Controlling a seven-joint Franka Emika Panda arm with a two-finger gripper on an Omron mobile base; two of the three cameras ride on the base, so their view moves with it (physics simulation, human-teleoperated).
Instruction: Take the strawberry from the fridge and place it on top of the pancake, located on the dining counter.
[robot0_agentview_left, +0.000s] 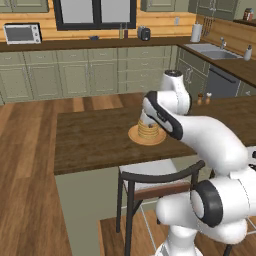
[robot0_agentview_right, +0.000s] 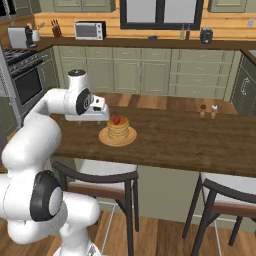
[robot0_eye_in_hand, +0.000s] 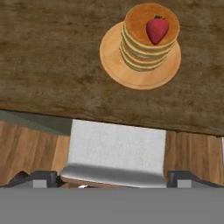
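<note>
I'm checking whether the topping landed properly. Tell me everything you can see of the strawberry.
The strawberry is a small, glossy red fruit with a tiny green leafy cap, tapering to a point. It lies on its side on the top pancake, roughly central, touching only that top surface. The stack sits on a round tan plate on the dark wood dining counter. In the right base view it shows as a red dot atop the stack. Nothing grips it.
</note>
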